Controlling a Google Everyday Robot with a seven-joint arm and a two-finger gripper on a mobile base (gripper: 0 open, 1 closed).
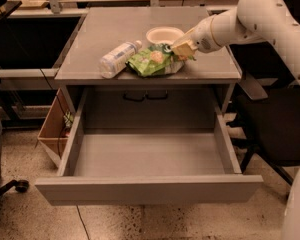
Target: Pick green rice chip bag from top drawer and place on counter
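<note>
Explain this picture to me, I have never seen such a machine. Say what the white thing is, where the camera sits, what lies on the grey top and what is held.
The white thing is a robot arm reaching in from the right. At its tip is the gripper, a clamp for picking things up. There is one camera. It looks down at the grey cabinet from the front, and its mounting does not show. On the counter lie a plastic bottle on its side, a white bowl and a green chip bag. The gripper is at the bag's right end, beside the bowl. It is opening and is not clamped on the bag. Below, the top drawer stands pulled open.
</note>
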